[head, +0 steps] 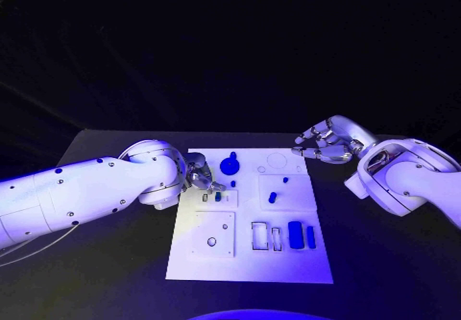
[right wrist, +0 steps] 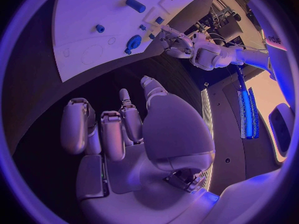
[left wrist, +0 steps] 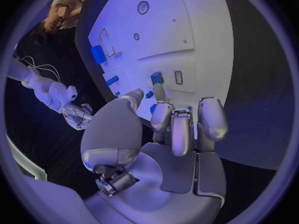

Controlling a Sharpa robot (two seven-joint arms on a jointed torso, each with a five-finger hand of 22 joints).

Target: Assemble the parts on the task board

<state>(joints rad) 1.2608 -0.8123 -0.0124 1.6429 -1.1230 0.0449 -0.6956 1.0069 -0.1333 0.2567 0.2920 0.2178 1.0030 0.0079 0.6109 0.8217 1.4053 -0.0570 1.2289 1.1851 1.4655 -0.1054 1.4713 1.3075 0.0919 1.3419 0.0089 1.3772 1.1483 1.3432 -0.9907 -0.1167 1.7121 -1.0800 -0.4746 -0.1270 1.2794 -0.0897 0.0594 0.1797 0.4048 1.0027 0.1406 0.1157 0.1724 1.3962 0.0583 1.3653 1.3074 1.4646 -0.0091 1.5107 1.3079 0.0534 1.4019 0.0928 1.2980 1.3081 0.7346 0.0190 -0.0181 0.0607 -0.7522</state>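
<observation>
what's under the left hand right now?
The left hand hovers over the task board's left edge, fingers above a small blue part beside a rectangular slot. Whatever lies directly beneath the fingertips is covered.

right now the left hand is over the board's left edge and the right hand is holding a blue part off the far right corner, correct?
Not quite: the right hand holds nothing, as the right wrist view shows. It does hover off the task board's far right corner, and the left hand is over the left edge.
</observation>
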